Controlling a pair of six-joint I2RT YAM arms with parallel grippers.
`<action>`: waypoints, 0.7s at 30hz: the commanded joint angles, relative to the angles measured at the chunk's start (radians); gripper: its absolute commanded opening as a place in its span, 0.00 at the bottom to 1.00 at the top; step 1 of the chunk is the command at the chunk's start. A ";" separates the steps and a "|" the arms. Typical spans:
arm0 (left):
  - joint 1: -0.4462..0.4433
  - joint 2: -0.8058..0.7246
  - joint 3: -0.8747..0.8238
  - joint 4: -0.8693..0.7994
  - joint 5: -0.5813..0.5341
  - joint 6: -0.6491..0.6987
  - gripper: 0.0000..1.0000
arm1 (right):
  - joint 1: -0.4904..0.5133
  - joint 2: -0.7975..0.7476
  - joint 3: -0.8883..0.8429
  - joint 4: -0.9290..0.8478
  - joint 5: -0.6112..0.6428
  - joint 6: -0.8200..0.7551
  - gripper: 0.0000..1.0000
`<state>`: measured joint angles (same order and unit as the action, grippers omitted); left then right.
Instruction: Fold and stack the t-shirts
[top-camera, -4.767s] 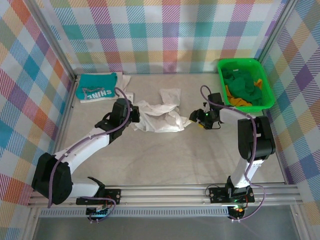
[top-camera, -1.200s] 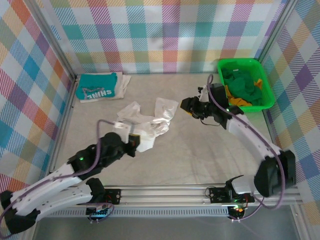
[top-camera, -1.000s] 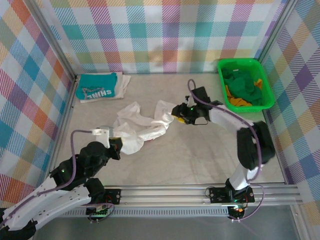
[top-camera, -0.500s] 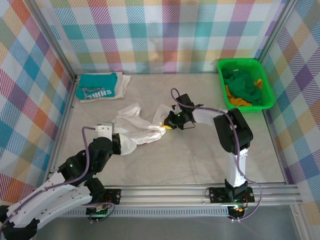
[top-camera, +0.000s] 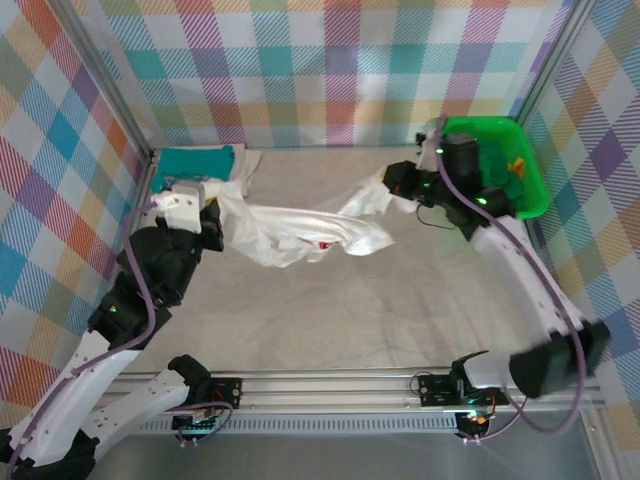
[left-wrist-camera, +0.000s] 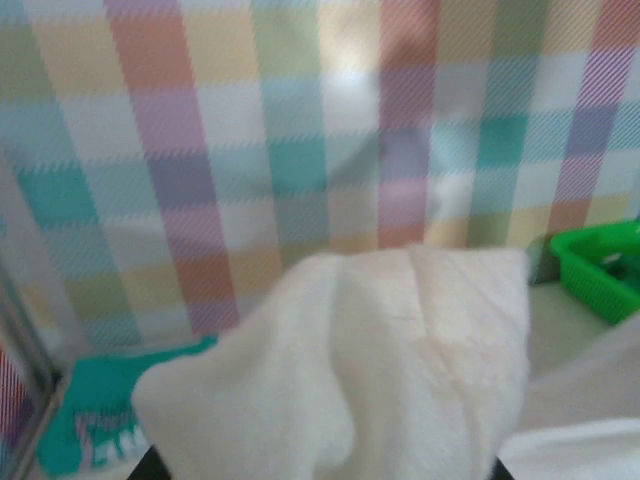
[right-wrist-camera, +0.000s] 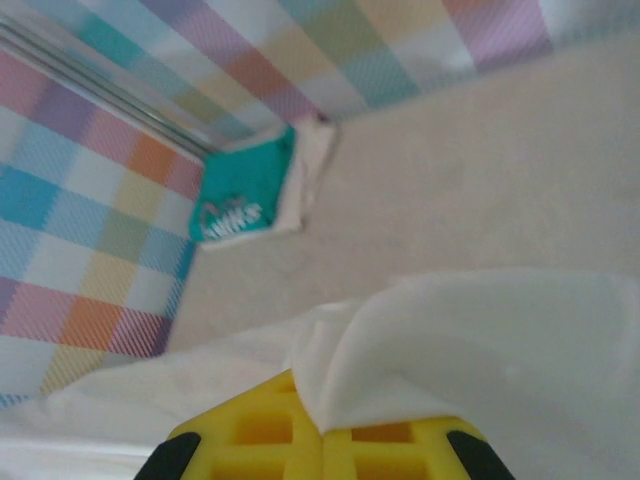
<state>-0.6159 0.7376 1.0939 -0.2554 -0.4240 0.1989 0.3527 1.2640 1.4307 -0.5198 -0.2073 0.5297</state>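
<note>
Open room: the near half of the counter (top-camera: 380, 310), from 4 to 8 o'clock, lies bare.
Edges: plaid walls (top-camera: 330, 70) close it at 9, 12 and 3 o'clock.
Surface: matte beige, flat.
White t-shirt (top-camera: 300, 228): a soft, creased band across the middle from 10 to 1 o'clock, with a small red print at its centre.
Left pincer (top-camera: 212, 215): clamped on the shirt's 10 o'clock end.
Right pincer (top-camera: 392, 183): yellow pads pinched tight on the 1 o'clock end.
Teal t-shirt (top-camera: 200, 160): folded flat in the 10 o'clock corner.
Basket (top-camera: 530, 190): green plastic at 2 o'clock, holding green and orange cloth.
</note>
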 joint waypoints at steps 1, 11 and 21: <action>0.012 0.033 0.125 0.041 0.117 0.155 0.00 | 0.008 -0.109 0.067 -0.182 0.135 -0.112 0.00; 0.012 0.012 0.228 0.004 0.204 0.230 0.00 | 0.009 -0.266 0.092 -0.351 0.196 -0.066 0.00; 0.021 0.034 -0.009 0.112 0.024 0.189 0.00 | -0.030 -0.198 -0.041 -0.338 0.289 0.033 0.00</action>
<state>-0.6109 0.7628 1.1324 -0.2291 -0.3035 0.3935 0.3485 1.0569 1.4105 -0.8688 0.0231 0.5179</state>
